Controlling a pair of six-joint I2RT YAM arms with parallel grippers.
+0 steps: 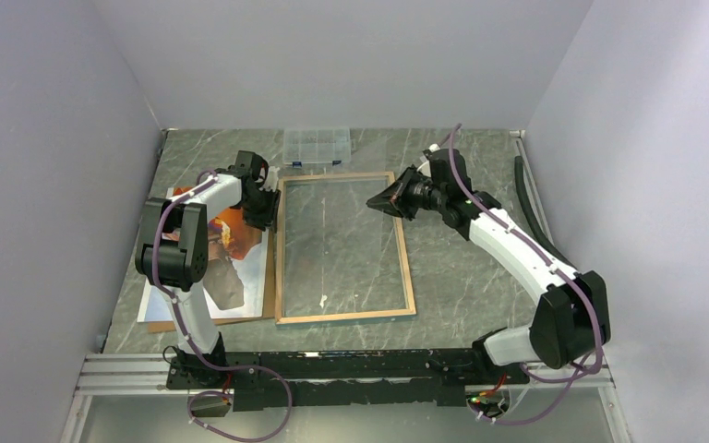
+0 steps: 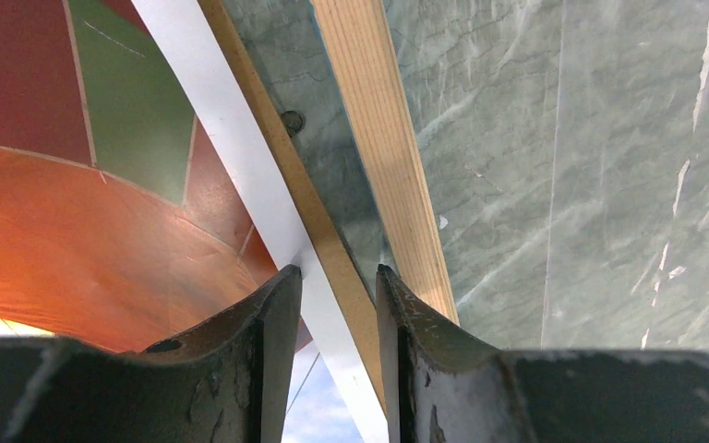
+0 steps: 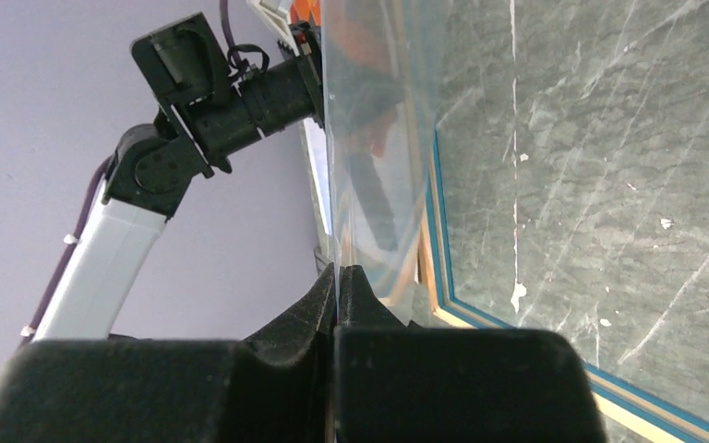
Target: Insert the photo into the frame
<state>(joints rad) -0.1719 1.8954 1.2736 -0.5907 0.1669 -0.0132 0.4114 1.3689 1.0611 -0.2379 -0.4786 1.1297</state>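
The frame (image 1: 346, 317) lies back-up in the middle of the table, its wood-coloured rim showing; its blue inner edge shows in the right wrist view (image 3: 443, 268). My right gripper (image 1: 383, 201) is shut on the edge of the clear pane (image 3: 378, 120) and holds that edge tilted up over the frame; it also shows in the right wrist view (image 3: 337, 269). The photo (image 1: 231, 242), an orange-red balloon, lies face up on the brown backing board (image 1: 208, 322), left of the frame. My left gripper (image 2: 337, 272) is open, its fingers astride the photo's (image 2: 83, 240) white right border and the board's edge (image 2: 268, 138), beside the frame rim (image 2: 388, 157).
A small clear plastic compartment box (image 1: 317, 146) stands behind the frame at the back wall. A black cable (image 1: 531, 208) runs along the right wall. Grey walls close in the table on three sides.
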